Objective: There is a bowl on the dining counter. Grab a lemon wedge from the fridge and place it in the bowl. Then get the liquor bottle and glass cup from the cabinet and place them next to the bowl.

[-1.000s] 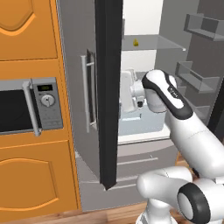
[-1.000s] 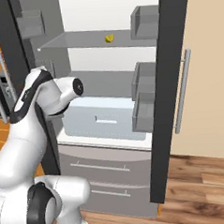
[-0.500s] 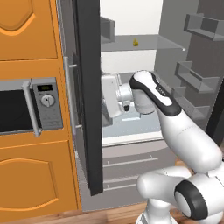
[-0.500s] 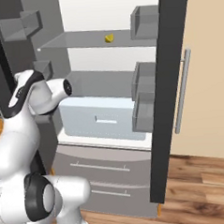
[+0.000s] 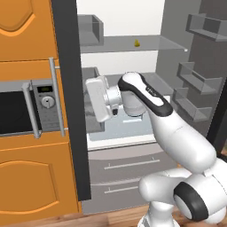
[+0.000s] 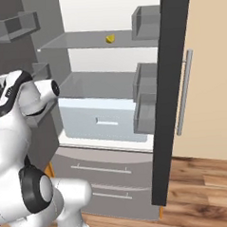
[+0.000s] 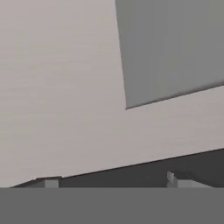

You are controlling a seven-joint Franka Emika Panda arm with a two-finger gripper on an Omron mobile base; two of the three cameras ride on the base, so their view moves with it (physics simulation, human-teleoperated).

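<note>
Gripper point(image 7: 113, 180) at left fridge door's point(image 5: 66, 102) inner face, fingertips spread, holding nothing | lemon wedge point(image 5: 137, 43) up and right of hand, far back on upper glass shelf point(image 6: 82, 40) | too small to tell long axis | open room between door bins point(image 6: 145, 97); drawer point(image 6: 102, 118) below.

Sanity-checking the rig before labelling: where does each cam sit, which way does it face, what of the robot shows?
Left base view: behind the arm to its left, facing the open fridge; the arm rises lower right, hand against the left door.
Right base view: behind to its right, facing the same fridge; arm at lower left.
Hand view: on the hand, close to a grey door surface; gripper tips wide apart at the bottom.
Shared: both base views show the lemon wedge on the upper shelf.
</note>
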